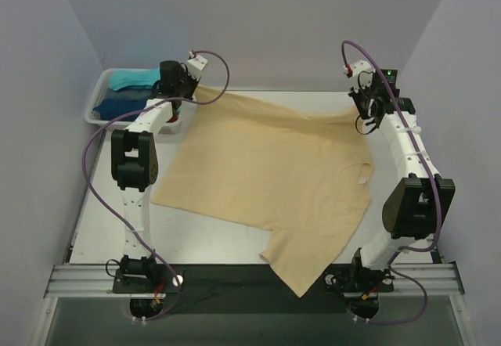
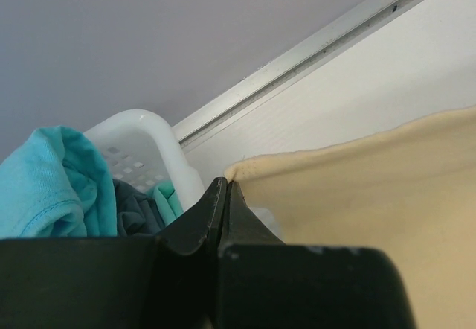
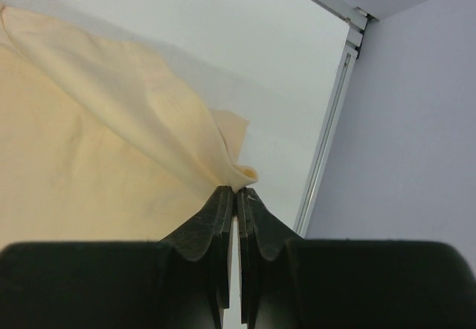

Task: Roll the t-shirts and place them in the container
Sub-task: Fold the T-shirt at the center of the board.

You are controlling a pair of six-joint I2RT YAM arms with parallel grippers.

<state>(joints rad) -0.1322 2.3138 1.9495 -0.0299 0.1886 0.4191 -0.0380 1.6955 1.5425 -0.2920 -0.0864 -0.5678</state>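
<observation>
The big tan t-shirt [image 1: 266, 174] lies opened out on the desk [image 1: 102, 228]. It starts right beside the white basket [image 1: 92, 105] and reaches away from it over most of the surface. The straight bottom edge is the side nearest the basket and the collar is on the side farthest from it. One sleeve droops over the desk's near edge, well away from the basket.

The left hand [image 2: 225, 189] is just beside the basket's rim, almost against its corner. Its two black fingers are pressed together on a corner of the tan t-shirt's bottom edge. That corner is lifted off the desk, and the cloth slopes down from the grip, away from the basket.

The right hand [image 3: 236, 192] is at the opposite end of the shirt, as far from the basket as the cloth goes. It pinches a bunched fold of the tan fabric between its fingertips, with only a sliver of a gap between the fingers. The fold tapers up to the grip in a ridge, while the rest of the shirt lies flat below it.

Between the two grips the shirt's far edge dips a little — not taut, not slack either.

Inside the basket a teal t-shirt [image 1: 135, 78] is heaped on top, bulging above the rim, with a dark blue t-shirt [image 1: 117, 107] tucked in next to it. Both are well clear of the right hand and close to the left one.
</observation>
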